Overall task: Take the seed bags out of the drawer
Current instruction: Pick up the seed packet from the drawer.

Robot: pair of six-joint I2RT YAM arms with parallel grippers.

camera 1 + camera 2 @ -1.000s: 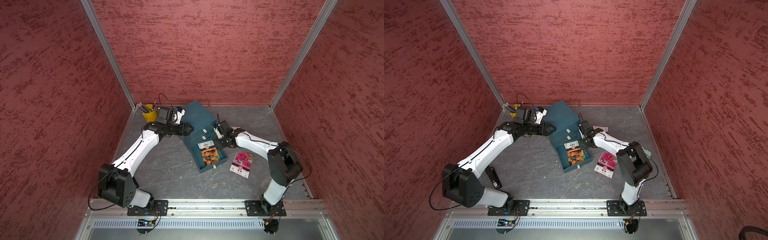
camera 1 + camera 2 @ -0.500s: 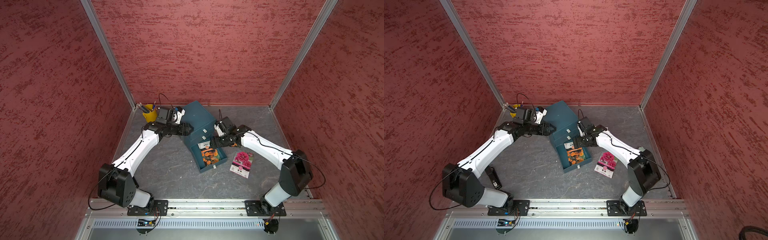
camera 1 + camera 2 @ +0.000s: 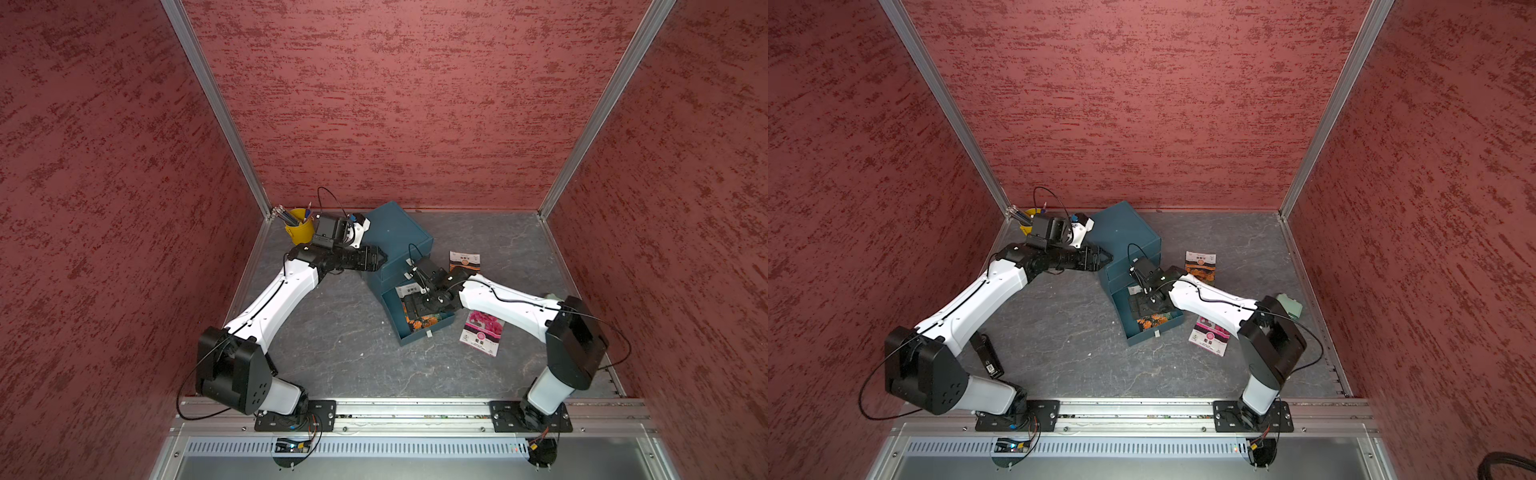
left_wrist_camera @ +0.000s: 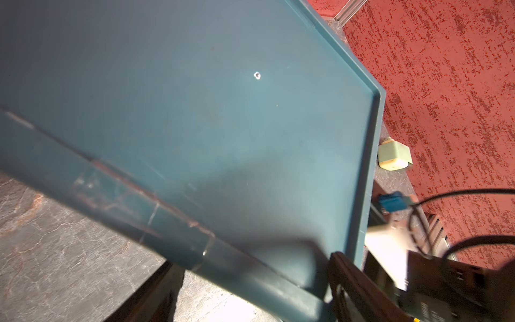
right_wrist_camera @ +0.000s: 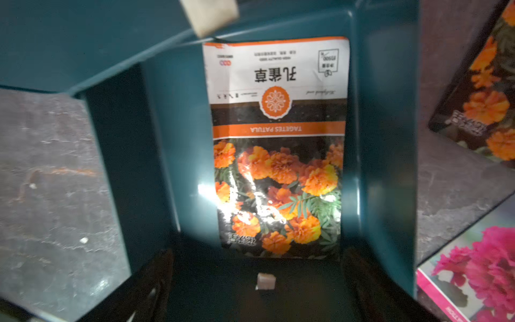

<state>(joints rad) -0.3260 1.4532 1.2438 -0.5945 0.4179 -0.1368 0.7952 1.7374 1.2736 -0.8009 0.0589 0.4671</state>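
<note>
The teal cabinet (image 3: 399, 232) (image 3: 1125, 232) stands at the back, its bottom drawer (image 3: 399, 328) (image 3: 1133, 332) pulled out. One orange-flower seed bag (image 5: 278, 150) (image 3: 424, 321) (image 3: 1154, 320) lies flat in the drawer. My right gripper (image 5: 257, 256) (image 3: 419, 305) (image 3: 1146, 305) hangs open just above the drawer's front, near its white pull tab (image 5: 266, 281). A second orange bag (image 3: 464, 262) (image 3: 1200, 266) and the pink bag (image 3: 482, 332) (image 3: 1210, 334) lie on the table. My left gripper (image 4: 256, 292) (image 3: 376, 259) (image 3: 1106, 257) is open at the cabinet's top corner (image 4: 223, 111).
A yellow pencil bucket (image 3: 299, 228) stands in the back left corner behind my left wrist. A pale green object (image 3: 1289, 305) (image 4: 394, 156) lies near the right wall. A small black object (image 3: 986, 355) lies under my left arm. Red walls close three sides.
My right gripper has opened wide and swung from beside the cabinet to above the open drawer, uncovering an orange bag on the table. The left arm has not moved.
</note>
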